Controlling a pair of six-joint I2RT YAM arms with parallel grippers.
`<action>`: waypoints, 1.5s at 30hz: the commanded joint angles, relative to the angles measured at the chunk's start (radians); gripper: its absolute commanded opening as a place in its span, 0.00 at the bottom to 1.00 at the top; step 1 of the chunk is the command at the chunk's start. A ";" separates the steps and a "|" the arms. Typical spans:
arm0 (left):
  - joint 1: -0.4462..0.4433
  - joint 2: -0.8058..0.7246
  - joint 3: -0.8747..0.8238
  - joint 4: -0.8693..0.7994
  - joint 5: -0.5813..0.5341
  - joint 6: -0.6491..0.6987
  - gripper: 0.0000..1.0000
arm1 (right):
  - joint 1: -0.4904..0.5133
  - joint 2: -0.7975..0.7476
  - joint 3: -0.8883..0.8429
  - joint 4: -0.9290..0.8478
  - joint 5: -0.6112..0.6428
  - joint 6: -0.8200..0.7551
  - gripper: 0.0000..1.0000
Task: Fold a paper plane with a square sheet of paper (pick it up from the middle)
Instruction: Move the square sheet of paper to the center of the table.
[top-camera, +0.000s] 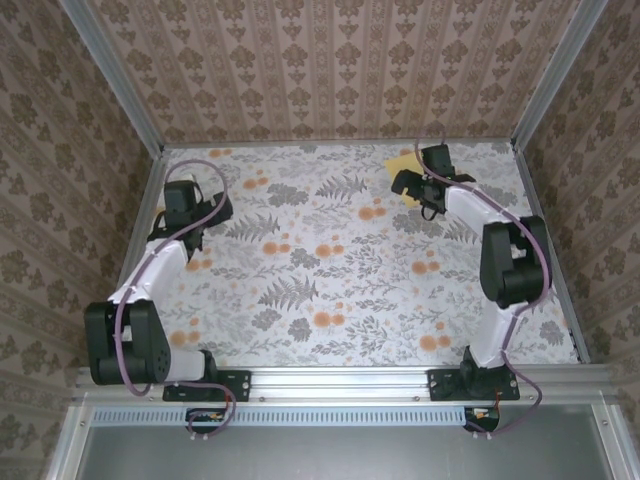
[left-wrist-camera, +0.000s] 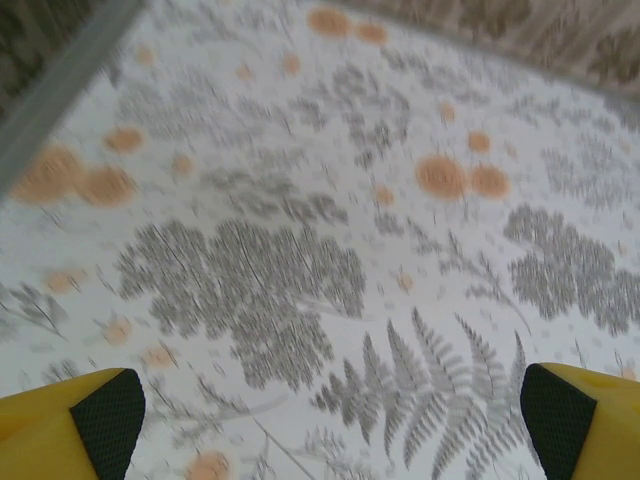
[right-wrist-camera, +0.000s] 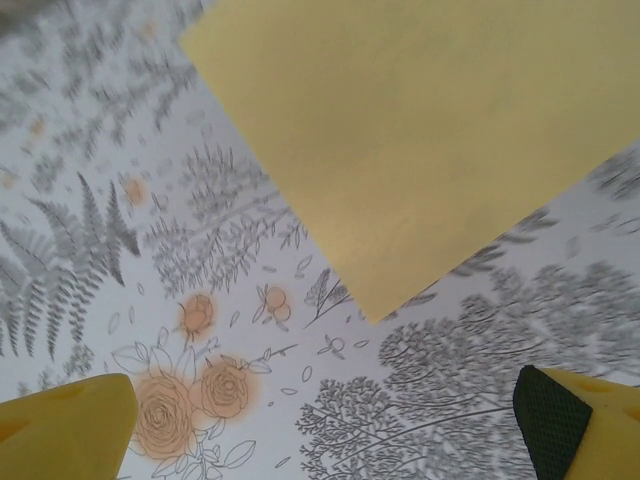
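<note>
Simply, square sheet of paper (right-wrist-camera: 420, 140), lying flat

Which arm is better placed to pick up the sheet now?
Right. The right gripper, open, hovers beside the sheet, whose near corner lies just ahead of it. The left gripper, also open, hangs over patterned table at the opposite side.

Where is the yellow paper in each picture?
Top external: the square sheet of paper lies far right on the table, under the right pincer.
Left wrist: the left pincer hangs open over fern print.
Right wrist: the sheet sits upper right, one corner pointing down.
Shared landmark: the orange flower blotches.
</note>
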 joint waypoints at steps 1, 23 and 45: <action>-0.015 0.022 0.038 -0.083 0.103 -0.046 1.00 | 0.003 0.082 0.109 -0.112 -0.063 0.050 0.99; -0.105 0.119 0.100 -0.139 0.133 -0.002 1.00 | 0.017 0.347 0.318 -0.246 -0.120 0.038 0.98; -0.167 0.182 0.099 -0.110 0.131 -0.103 1.00 | 0.466 -0.094 -0.191 -0.369 -0.086 0.218 0.98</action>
